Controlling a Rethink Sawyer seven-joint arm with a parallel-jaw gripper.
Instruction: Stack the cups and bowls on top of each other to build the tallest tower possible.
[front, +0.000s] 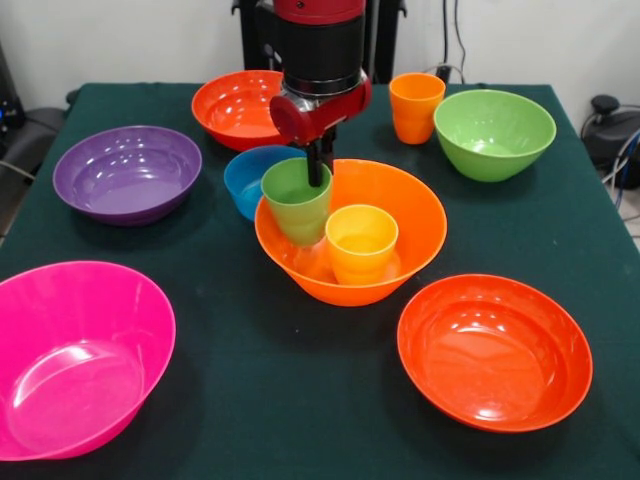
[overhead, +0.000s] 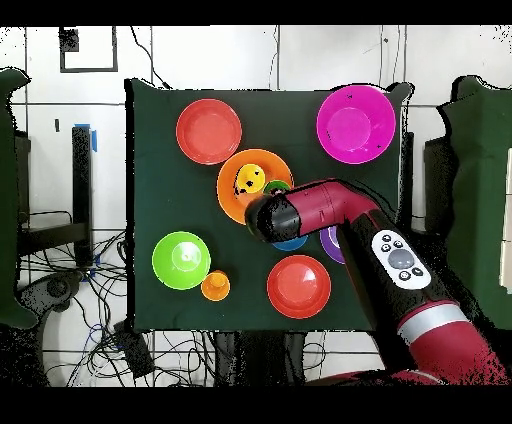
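Note:
My gripper (front: 318, 176) hangs over the left side of the large light orange bowl (front: 415, 215), shut on the rim of the green cup (front: 296, 203). The green cup hangs slightly tilted, its base down inside that bowl. A yellow cup (front: 361, 243) stands upright in the same bowl, just right of the green one. The orange cup (front: 415, 107) stands alone at the back. In the overhead view the arm hides the gripper; the light orange bowl (overhead: 228, 195), the yellow cup (overhead: 250, 180) and a sliver of the green cup (overhead: 278, 186) show beside it.
A small blue bowl (front: 243, 178) touches the light orange bowl's left rear. Around it lie a purple bowl (front: 127, 172), a pink bowl (front: 75, 355), two red-orange bowls (front: 238, 108) (front: 494, 350) and a lime green bowl (front: 494, 133).

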